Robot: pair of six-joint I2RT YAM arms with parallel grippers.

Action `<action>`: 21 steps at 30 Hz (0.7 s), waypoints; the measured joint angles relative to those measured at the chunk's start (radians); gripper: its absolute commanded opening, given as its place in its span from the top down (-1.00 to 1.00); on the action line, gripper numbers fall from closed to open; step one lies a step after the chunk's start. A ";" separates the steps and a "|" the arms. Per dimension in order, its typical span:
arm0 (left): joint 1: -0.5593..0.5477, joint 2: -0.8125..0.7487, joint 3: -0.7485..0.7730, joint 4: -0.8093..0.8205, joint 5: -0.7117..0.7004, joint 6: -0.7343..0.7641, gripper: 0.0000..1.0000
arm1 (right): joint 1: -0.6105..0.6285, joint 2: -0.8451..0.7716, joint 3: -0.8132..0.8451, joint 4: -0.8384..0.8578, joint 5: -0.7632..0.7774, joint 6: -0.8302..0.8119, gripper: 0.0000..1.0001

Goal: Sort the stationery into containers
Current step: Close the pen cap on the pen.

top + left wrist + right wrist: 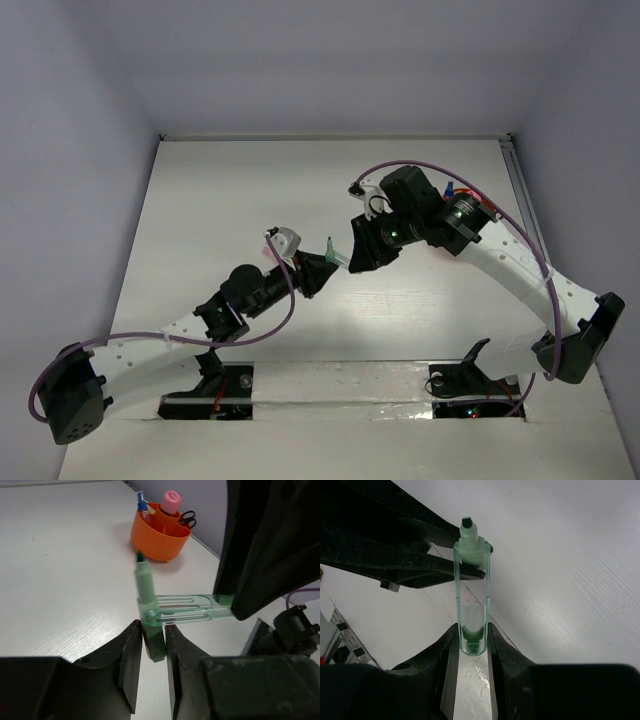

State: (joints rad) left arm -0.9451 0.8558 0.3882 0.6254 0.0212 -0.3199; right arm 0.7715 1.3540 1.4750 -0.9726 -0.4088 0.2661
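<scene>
From the top view, we see both arms reaching to the middle of the white desk (250, 190), where the left tool (320, 270) and the right tool (353, 257) meet tip to tip. A green marker (330, 248) and a clear green cap (341, 260) sit between them, held above the desk.

In the left wrist view, the left tool is clamped on the lower barrel of the green marker, which stands nearly upright with its dark tip bare. The clear green cap lies crosswise, and its clip end touches the barrel just above the fingers. Its other end disappears into the right tool. Further back on the desk stands the orange bowl (159, 536). It holds a blue marker (142, 504), a pink-topped item (171, 501) and black-handled scissors (187, 518).

In the right wrist view, the right tool is clamped on the closed end of the clear green cap. The cap's far end meets the marker, which is gripped by the left tool's black fingers (395, 555).
</scene>
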 measured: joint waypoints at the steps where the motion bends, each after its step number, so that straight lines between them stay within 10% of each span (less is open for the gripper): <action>1: -0.002 0.000 0.002 -0.005 -0.007 0.003 0.67 | 0.000 -0.001 0.000 -0.002 0.000 0.000 1.00; 6: -0.010 0.001 0.013 -0.025 -0.041 0.009 1.00 | 0.000 -0.006 0.006 -0.006 0.006 0.000 1.00; 21: -0.075 0.023 0.040 -0.045 -0.124 0.032 1.00 | 0.000 -0.007 0.100 -0.028 0.135 0.003 1.00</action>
State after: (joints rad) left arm -1.0203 0.8791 0.4278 0.5804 -0.1028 -0.2882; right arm 0.7719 1.3472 1.5749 -1.0004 -0.2741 0.2687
